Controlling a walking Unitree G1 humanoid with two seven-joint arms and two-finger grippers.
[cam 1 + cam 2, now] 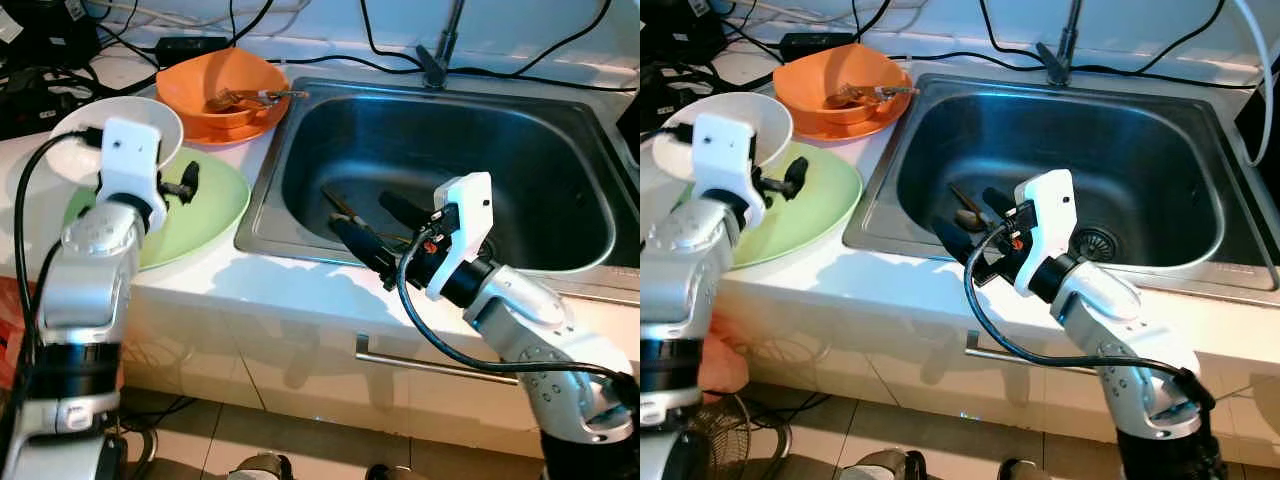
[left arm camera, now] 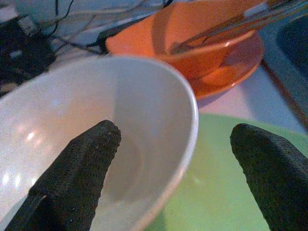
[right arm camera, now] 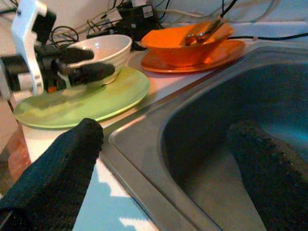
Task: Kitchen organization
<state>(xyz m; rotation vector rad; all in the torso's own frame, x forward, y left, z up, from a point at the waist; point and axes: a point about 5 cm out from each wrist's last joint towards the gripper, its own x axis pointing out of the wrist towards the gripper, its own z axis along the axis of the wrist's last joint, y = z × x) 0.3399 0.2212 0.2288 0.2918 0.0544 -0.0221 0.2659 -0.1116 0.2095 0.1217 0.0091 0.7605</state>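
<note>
we take the steel sink [image 1: 560,150] as our landmark: it is set into a white counter [image 1: 230,290], its basin dark, with a drain [image 1: 1099,242] in its floor and a faucet stem [image 1: 434,60] rising at its back rim. our right gripper [image 1: 375,228] hangs over the sink's front-left part, its two black fingers spread wide and holding nothing; one finger [image 3: 62,173] sits above the sink's front rim and the other [image 3: 269,168] over the basin. on the sink floor just beyond that gripper lie some utensils [image 1: 965,212], thin and dark, too small for us to say exactly what they are. to the left of the sink, on the counter, rests a light green plate [image 1: 215,200], and a white bowl [image 2: 96,125] stands on the plate's far-left part. our left gripper [image 1: 182,183] is at that bowl, fingers well apart: in the left wrist view one finger [image 2: 77,168] lies over the bowl's inside and the other [image 2: 274,178] is outside over the green plate, so the pincer straddles the rim without closing on it. behind the green plate, near the sink's back-left corner, an orange bowl [image 1: 200,85] sits on an orange plate [image 3: 226,52], with metal cutlery [image 1: 250,98] lying in the bowl and reaching toward the sink. black cables [image 1: 330,62] run along the counter behind the sink. below the sink's front edge a metal drawer handle [image 1: 420,362] crosses the cabinet front.
</note>
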